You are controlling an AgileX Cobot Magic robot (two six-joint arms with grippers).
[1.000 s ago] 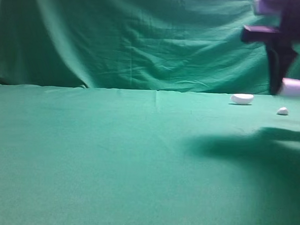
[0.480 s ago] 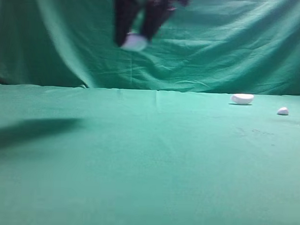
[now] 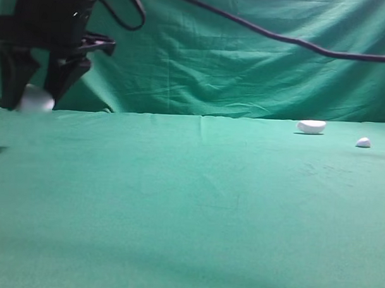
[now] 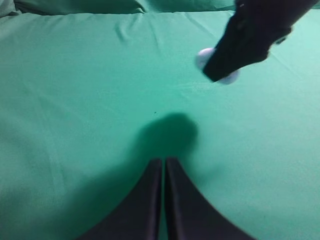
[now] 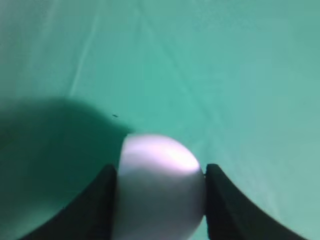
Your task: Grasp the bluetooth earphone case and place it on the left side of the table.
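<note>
The white bluetooth earphone case [image 3: 34,99] is held between my right gripper's black fingers at the far left of the exterior view, just above the green table. In the right wrist view the case [image 5: 160,187] fills the gap between the two fingers, and my right gripper [image 5: 161,175] is shut on it. My right gripper [image 3: 31,93] has reached across from the right. In the left wrist view the case [image 4: 226,76] shows behind the right gripper's fingers. My left gripper [image 4: 163,161] is shut and empty, low over the cloth.
A white half-dome piece [image 3: 311,126] and a tiny white pebble-like bit [image 3: 363,142] lie at the back right. A green cloth covers the table [image 3: 190,201] and hangs as a backdrop. A black cable [image 3: 291,40] crosses the top.
My right gripper has carried the case from the far right, across the top middle, down to the far left of the table. The half-dome and small bit have not moved.
</note>
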